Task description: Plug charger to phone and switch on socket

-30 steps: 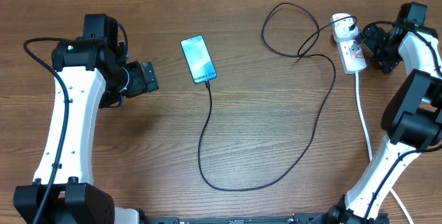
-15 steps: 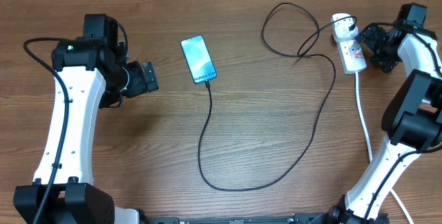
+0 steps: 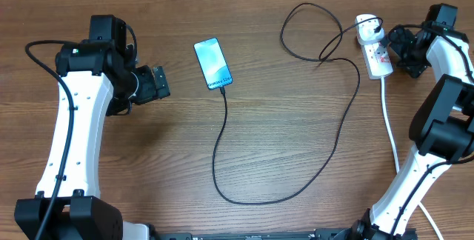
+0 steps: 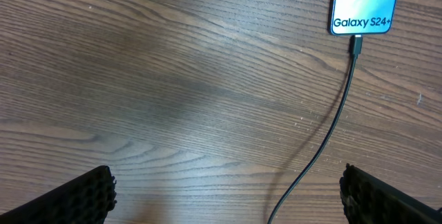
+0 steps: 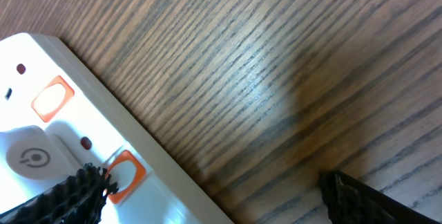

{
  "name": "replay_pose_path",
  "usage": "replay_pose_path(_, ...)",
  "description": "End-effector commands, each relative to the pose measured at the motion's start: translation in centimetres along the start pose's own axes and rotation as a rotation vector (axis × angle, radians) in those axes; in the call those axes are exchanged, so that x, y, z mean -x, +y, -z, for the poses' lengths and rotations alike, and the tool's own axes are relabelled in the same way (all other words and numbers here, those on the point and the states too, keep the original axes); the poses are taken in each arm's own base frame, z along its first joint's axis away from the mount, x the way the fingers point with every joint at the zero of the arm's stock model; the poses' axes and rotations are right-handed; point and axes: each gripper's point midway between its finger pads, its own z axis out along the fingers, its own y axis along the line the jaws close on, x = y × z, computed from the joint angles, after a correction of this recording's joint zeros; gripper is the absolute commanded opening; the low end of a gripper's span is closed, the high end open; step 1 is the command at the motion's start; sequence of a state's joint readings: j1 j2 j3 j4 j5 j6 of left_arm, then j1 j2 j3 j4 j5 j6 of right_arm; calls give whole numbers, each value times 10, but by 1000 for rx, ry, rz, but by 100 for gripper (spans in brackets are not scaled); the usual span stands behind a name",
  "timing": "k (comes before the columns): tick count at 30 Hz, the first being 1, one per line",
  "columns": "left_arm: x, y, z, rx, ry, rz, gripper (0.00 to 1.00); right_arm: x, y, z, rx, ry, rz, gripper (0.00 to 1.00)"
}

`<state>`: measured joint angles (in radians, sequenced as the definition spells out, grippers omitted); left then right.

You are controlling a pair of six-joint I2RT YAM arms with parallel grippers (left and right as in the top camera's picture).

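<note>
The phone (image 3: 212,64) lies face up on the table with its teal screen lit; it also shows at the top of the left wrist view (image 4: 364,3). The black charger cable (image 3: 222,144) has its plug tip (image 4: 356,44) in the phone's bottom edge, loops across the table and ends at a white adapter (image 3: 366,24) on the white socket strip (image 3: 379,58). My left gripper (image 3: 158,84) is open and empty, left of the phone. My right gripper (image 3: 393,46) is open, one finger over the strip's orange switch (image 5: 124,174).
The strip's thick white cord (image 3: 389,129) runs down the right side toward the table's front edge. The cable forms a wide loop (image 3: 326,151) across the middle right of the wooden table (image 3: 281,121). A second orange switch (image 5: 52,98) shows on the strip.
</note>
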<state>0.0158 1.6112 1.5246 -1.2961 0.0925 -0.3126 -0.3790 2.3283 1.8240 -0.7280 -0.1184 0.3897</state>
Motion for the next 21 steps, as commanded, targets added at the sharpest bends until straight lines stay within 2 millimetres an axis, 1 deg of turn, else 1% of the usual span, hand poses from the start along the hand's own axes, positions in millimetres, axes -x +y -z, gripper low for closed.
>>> replay_pose_path(1, -1, 4, -2, 10, 3, 16, 100, -37, -40, -30, -143, 107, -16, 100)
replay_pose_path(3, -1, 4, -2, 10, 3, 16, 100, -37, -44, -29, -166, 103, -13, 100)
replay_pose_path(9, -1, 4, -2, 10, 3, 16, 100, -35, -42, -30, -156, 97, 5, 100)
replay_pose_path(14, -1, 4, -2, 10, 3, 16, 100, -35, -28, -27, -86, 115, -1, 100)
replay_pose_path(17, -1, 4, -2, 10, 3, 16, 99, -26, -27, -19, -82, 108, -7, 100)
replay_pose_path(20, -1, 4, -2, 10, 3, 16, 100, -12, -26, -7, -78, 90, -19, 100)
replay_pose_path(21, -1, 4, -2, 10, 3, 16, 100, -4, -26, 0, -77, 82, -25, 100)
